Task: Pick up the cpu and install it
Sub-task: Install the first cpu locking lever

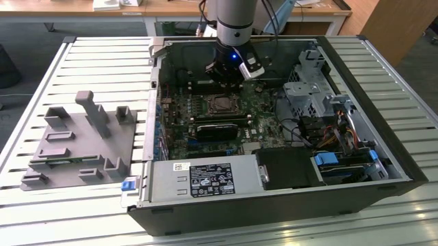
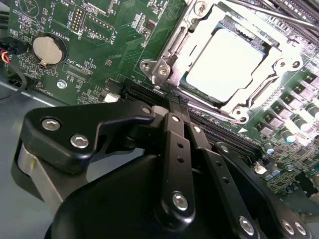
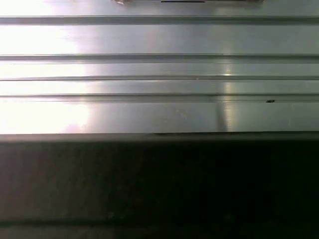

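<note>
An open computer case (image 1: 274, 195) is seen lying on a table (image 1: 102, 61) made of silver slats. Inside the case, a green board (image 1: 205, 128) is laid flat. The arm (image 1: 233, 20) is reached down into the case, and the claw (image 1: 222, 77) is held just above the board, near the far wall of the case.

In the second wrist view, the chip (image 2: 224, 67) is seen sitting in its metal frame (image 2: 164, 64) on the board. Its shiny silver top is facing up. The claw's black fingers (image 2: 177, 144) are pressed together with nothing between them, and they are apart from the chip, just beside the frame. A round silver battery (image 2: 46, 50) is seen on the board, well apart from the chip.

On the exterior view's left, a grey holder (image 1: 75, 148) is set on the table beside the case.
</note>
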Robot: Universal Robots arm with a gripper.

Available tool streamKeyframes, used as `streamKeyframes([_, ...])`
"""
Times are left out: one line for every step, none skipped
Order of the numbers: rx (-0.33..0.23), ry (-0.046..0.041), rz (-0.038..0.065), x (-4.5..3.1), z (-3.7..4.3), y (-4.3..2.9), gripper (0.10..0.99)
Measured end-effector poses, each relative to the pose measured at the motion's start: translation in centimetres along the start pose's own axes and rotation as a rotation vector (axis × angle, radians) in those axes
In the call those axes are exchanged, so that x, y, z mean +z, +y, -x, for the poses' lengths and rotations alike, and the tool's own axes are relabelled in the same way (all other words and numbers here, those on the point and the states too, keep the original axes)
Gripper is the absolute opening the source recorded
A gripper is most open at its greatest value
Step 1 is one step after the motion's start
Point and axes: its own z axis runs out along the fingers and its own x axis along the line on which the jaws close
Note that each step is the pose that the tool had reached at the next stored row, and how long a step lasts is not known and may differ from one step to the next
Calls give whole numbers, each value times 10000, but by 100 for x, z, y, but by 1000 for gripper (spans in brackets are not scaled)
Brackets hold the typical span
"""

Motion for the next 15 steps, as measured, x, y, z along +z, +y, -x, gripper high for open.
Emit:
streamKeyframes([0, 0, -4, -3, 0, 0, 106])
streamKeyframes([0, 0, -11, -8, 0, 0, 106])
streamKeyframes([-1, 0, -16, -12, 0, 0, 106])
streamKeyframes([0, 0, -18, -15, 0, 1, 106])
streamKeyframes([0, -2, -22, -15, 0, 1, 106])
streamKeyframes([0, -4, -36, -14, 0, 1, 106])
streamKeyframes([1, -2, -89, -16, -1, 1, 106])
streamKeyframes([0, -3, -165, -14, 0, 1, 106])
streamKeyframes([-2, -5, -256, -10, -1, 2, 106])
streamKeyframes([-3, -9, -328, -1, 0, 5, 106])
streamKeyframes([-4, -8, -384, 7, 0, 6, 106])
streamKeyframes([-4, -8, -422, 15, 0, 8, 106])
streamKeyframes([-4, -6, -448, 26, 0, 11, 106])
streamKeyframes([-3, -5, -459, 36, 1, 13, 106])
streamKeyframes([-4, -4, -466, 44, 1, 16, 106])
